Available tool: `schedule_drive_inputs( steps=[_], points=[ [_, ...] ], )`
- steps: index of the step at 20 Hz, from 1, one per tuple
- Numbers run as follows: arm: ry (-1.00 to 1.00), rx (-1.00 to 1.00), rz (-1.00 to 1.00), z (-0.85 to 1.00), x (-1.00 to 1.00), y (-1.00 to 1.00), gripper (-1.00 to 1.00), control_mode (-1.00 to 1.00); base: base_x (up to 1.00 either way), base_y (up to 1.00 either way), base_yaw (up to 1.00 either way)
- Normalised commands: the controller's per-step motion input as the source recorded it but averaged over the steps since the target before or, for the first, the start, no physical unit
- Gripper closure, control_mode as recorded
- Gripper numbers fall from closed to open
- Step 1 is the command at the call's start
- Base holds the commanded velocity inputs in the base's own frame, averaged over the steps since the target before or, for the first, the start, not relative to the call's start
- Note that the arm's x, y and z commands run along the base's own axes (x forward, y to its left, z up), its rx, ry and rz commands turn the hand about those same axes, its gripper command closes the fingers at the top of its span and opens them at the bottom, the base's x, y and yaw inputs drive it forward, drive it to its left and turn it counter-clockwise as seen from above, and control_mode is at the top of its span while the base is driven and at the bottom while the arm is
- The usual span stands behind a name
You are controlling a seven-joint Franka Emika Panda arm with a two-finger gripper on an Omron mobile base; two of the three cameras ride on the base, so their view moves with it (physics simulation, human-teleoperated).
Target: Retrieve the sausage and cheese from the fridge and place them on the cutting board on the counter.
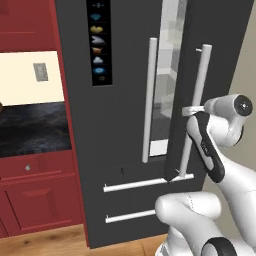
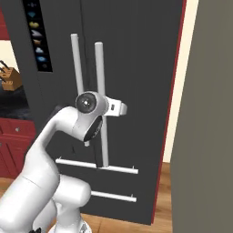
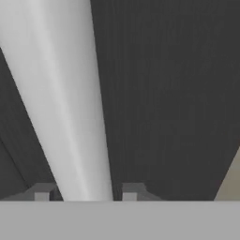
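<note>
The tall dark grey fridge [image 1: 125, 100] stands in front of me with its right door [image 1: 220, 60] swung slightly ajar. A strip of pale interior [image 1: 167, 75] shows in the gap. My gripper [image 1: 196, 108] is shut on that door's long white bar handle [image 1: 199, 85] at about mid-height. In the hand view the handle [image 3: 70, 117] runs up between my two fingertips [image 3: 42, 193], with my gripper [image 3: 85, 194] set around it. From the front, my gripper [image 2: 107, 107] meets the handle [image 2: 101, 73]. The sausage, the cheese and the cutting board are out of view.
The black marbled counter [image 1: 30, 130] over dark red cabinets [image 1: 35, 195] lies left of the fridge. A knife block [image 2: 10, 77] stands on it. Two drawer bars [image 1: 135, 185] cross the fridge's lower part. A grey wall [image 2: 205, 136] rises close on the right.
</note>
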Motion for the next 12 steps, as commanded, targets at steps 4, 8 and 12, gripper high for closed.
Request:
schedule_drive_inputs(
  steps=[4,8,12],
  points=[
    [0.00,0.00,0.00,-0.03,-1.00,-1.00,1.00,-1.00,0.00,0.00,0.00],
    [0.00,0.00,0.00,0.00,-0.99,-1.00,1.00,-1.00,0.00,0.00,0.00],
    [0.00,0.00,0.00,0.00,-0.75,-0.86,-1.00,-1.00,0.00,0.00,0.00]
  ],
)
